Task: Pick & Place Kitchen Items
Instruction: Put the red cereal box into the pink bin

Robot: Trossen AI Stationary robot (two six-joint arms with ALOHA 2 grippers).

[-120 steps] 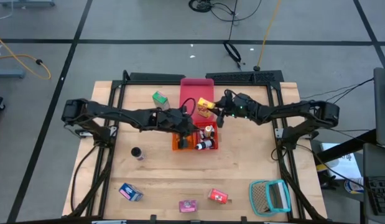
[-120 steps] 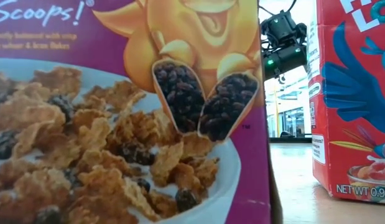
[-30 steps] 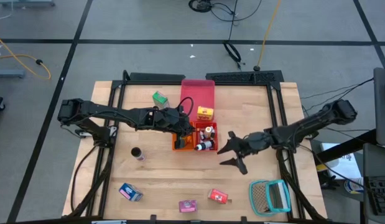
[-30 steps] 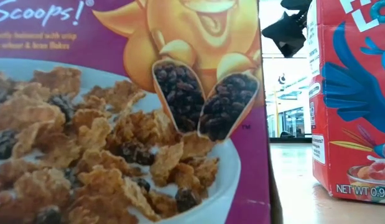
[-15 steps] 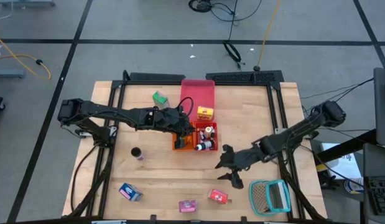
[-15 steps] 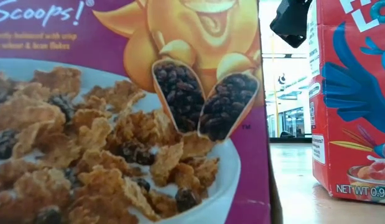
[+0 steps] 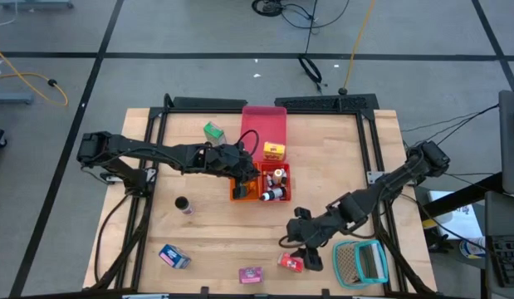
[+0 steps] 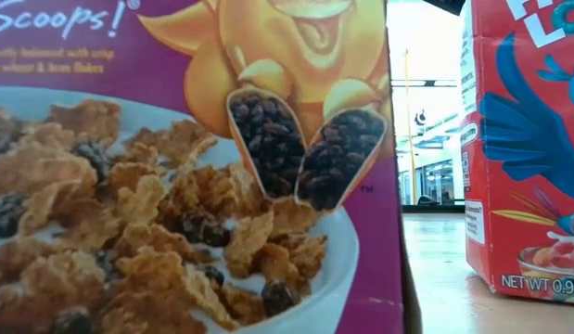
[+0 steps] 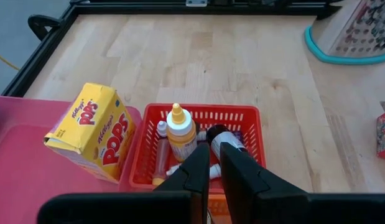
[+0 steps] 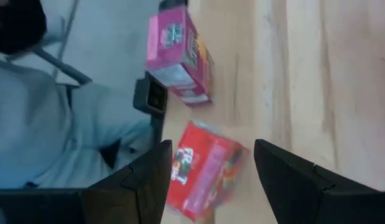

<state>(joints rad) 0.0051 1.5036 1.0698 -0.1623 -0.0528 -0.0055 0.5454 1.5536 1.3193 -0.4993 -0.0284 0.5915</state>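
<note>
Two dark arms reach over one wooden table [image 7: 340, 158] carrying one tray, two small baskets and one teal mesh basket [image 7: 359, 262] at 5 o'clock. The red tray [image 7: 263, 124] lies at 12 o'clock, the orange basket [image 7: 258, 198] touching it at centre.

Five small boxes show: yellow [image 7: 273, 150] in the red tray, green [image 7: 213, 130] at 11 o'clock, and blue [image 7: 173, 256], pink [image 7: 251, 274] and red [image 7: 290, 262] along the 6 o'clock edge. One dark can [image 7: 183, 203] stands at 8 o'clock. Bottles in the red basket are partly hidden.

The right end effector [image 7: 300, 252], jaws spread wide and released, hovers over the red box, which lies between its fingers [image 10: 142, 180], not gripped. The left end effector [image 9: 214, 168], clenched nearly shut on nothing visible, hangs over the orange basket.

In the low view, two boxes block nearly everything.
</note>
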